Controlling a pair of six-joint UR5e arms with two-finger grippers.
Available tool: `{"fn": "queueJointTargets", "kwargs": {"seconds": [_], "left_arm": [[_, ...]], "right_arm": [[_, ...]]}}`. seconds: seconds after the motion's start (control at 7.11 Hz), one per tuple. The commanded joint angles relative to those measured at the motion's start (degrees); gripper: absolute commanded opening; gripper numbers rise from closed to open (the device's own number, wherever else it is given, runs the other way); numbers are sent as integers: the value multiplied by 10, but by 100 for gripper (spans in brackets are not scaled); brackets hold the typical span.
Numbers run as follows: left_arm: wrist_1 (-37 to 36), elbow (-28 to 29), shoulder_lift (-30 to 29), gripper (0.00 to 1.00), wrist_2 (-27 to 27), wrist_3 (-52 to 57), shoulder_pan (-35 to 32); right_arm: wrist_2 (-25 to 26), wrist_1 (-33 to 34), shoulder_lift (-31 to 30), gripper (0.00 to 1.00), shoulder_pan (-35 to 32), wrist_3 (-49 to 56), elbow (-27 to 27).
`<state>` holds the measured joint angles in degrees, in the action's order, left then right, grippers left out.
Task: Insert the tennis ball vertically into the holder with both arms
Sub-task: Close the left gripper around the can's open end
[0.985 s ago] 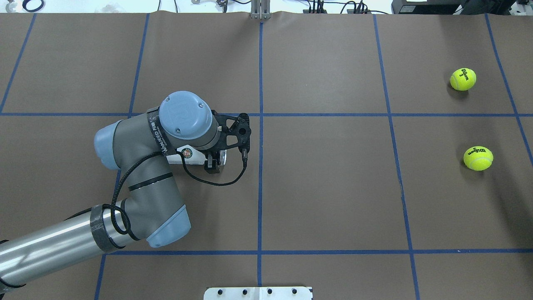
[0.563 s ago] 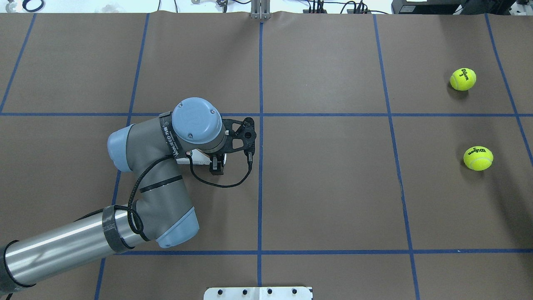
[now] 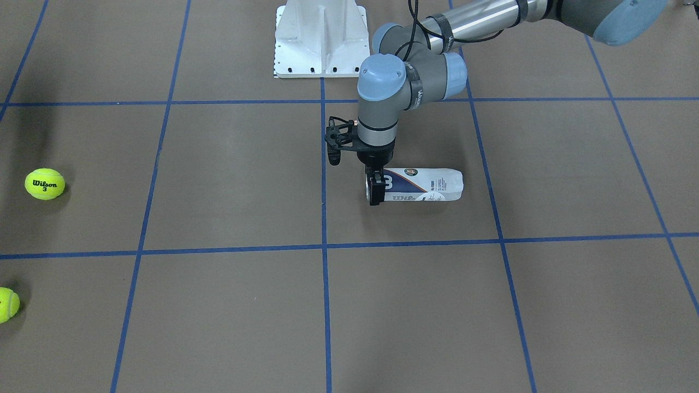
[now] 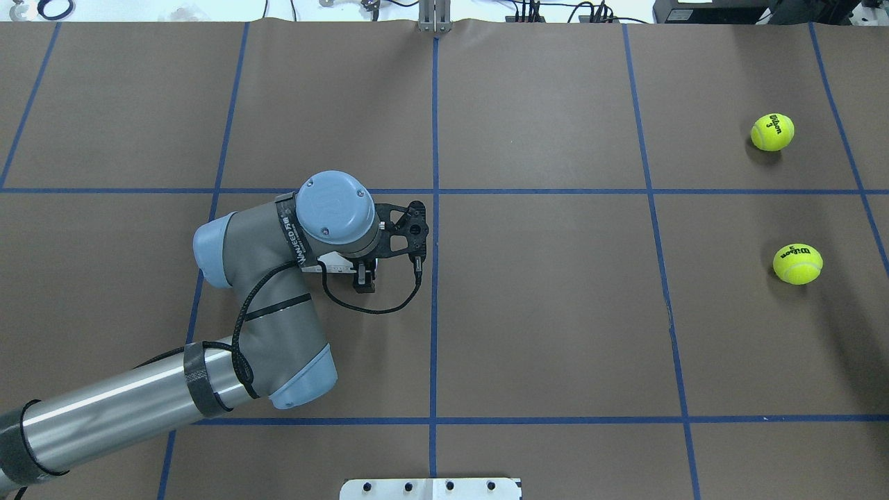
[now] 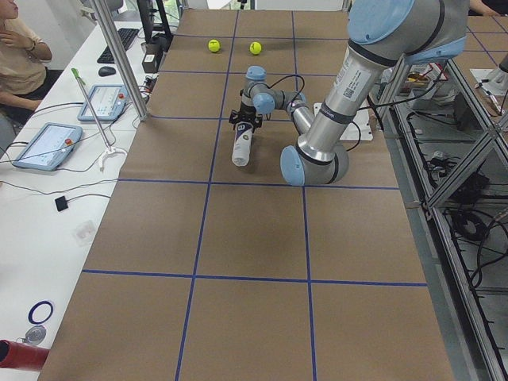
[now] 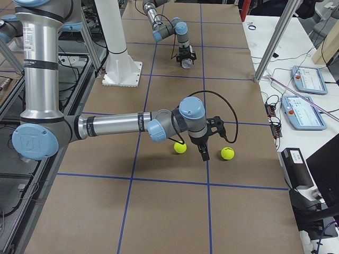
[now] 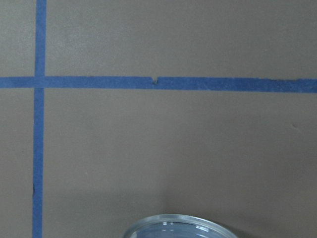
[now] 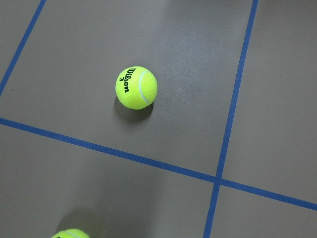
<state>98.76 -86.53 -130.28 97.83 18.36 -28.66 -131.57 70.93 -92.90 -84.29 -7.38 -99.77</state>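
Note:
The holder (image 3: pixel 431 185) lies on its side on the brown table, with its metal-rimmed mouth toward the table's centre line. My left gripper (image 3: pixel 374 191) points straight down and stands open, its fingers astride the holder just behind the mouth. From overhead the arm hides most of the holder (image 4: pixel 338 262), beside the gripper (image 4: pixel 363 276). The left wrist view shows only the rim (image 7: pixel 181 225). Two tennis balls (image 4: pixel 772 132) (image 4: pixel 797 263) lie at the far right. My right gripper (image 6: pixel 204 152) hovers above and between them; I cannot tell if it is open. Its wrist view shows one ball (image 8: pixel 136 88) and part of the other.
The white bolted pedestal (image 3: pixel 322 38) stands at the robot's edge of the table, behind the holder. Blue tape lines (image 4: pixel 435 208) divide the brown surface into squares. Operator tablets (image 6: pixel 308 79) lie on a white side bench beyond the table.
The left arm has lowered toward the holder. The holder and both balls have stayed where they were.

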Motion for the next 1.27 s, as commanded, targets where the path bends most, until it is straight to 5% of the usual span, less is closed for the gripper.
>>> {"fn": "queueJointTargets", "kwargs": {"seconds": [0.0,0.56,1.13], "left_arm": [[2,2,0,99,0,0,1],[8,1,0,77,-1,3,0],[2,-79,-19,76,14,4,-30]], "right_arm": [[0,0,0,99,0,0,0],[0,0,1,99,0,0,-1],[0,0,2,99,1,0,-1]]}}
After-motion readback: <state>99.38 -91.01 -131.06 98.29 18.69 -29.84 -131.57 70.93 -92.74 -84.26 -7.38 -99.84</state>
